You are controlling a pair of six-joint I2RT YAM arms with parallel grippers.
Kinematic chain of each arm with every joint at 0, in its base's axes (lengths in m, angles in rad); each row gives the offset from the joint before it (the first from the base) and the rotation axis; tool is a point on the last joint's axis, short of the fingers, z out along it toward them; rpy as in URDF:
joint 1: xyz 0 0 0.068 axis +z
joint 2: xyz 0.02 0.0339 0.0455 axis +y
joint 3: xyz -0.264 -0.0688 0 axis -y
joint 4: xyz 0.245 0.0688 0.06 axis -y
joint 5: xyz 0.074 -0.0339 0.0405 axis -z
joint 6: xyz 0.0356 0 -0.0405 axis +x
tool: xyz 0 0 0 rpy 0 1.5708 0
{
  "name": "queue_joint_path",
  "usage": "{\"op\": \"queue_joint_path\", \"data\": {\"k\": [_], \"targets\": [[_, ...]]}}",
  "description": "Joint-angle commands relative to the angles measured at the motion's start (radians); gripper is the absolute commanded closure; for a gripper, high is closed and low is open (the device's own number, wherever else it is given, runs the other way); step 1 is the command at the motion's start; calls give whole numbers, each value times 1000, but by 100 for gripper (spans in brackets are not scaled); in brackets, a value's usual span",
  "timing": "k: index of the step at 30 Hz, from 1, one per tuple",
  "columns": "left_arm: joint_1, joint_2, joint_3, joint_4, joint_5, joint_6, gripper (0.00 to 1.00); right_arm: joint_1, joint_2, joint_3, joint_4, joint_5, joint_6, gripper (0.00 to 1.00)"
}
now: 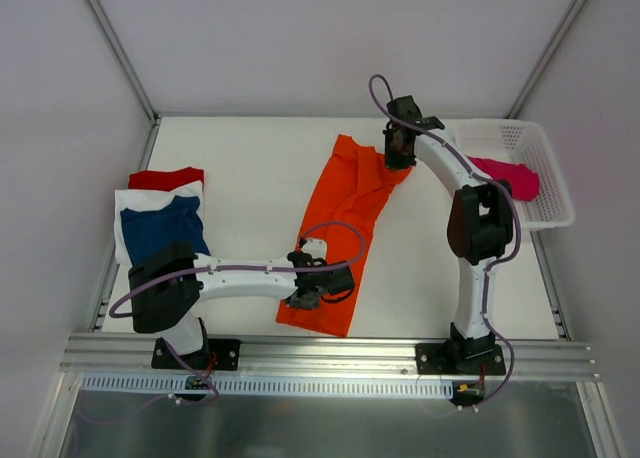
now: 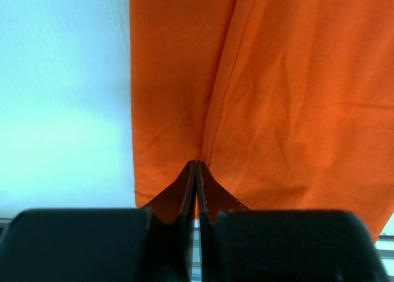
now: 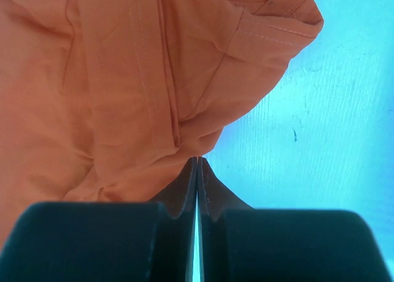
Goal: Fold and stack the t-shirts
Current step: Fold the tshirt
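Stacked at left: navy t-shirt (image 1: 160,228) on white t-shirt (image 1: 125,203) on red t-shirt (image 1: 165,178). To do: magenta t-shirt (image 1: 510,178) in basket (image 1: 555,213), orange t-shirt (image 1: 345,228) mid-tabletop (image 1: 250,178), part-folded lengthwise. Left pincer (image 2: 196,165) closed at its near hem, right pincer (image 3: 197,162) closed at far sleeve edge; can't tell if either pinches cloth

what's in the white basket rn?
One crumpled magenta pink t-shirt lies in the basket. The right arm covers the shirt's left part, and anything beneath the shirt is hidden.
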Motion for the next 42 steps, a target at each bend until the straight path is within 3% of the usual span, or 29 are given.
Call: {"op": "queue_joint_path", "data": {"k": [1,13,29,42], "targets": [[2,-21,-6,-26,-12,-20,100,3,52,66,-38,37,-18,100],[2,2,2,-14,17,5,100,4,327,301,-122,2,4,99],[2,44,-7,181,186,57,100,3,413,423,-128,-85,6,100],[1,22,-24,172,155,68,100,3,430,425,-122,-107,36,99]]}}
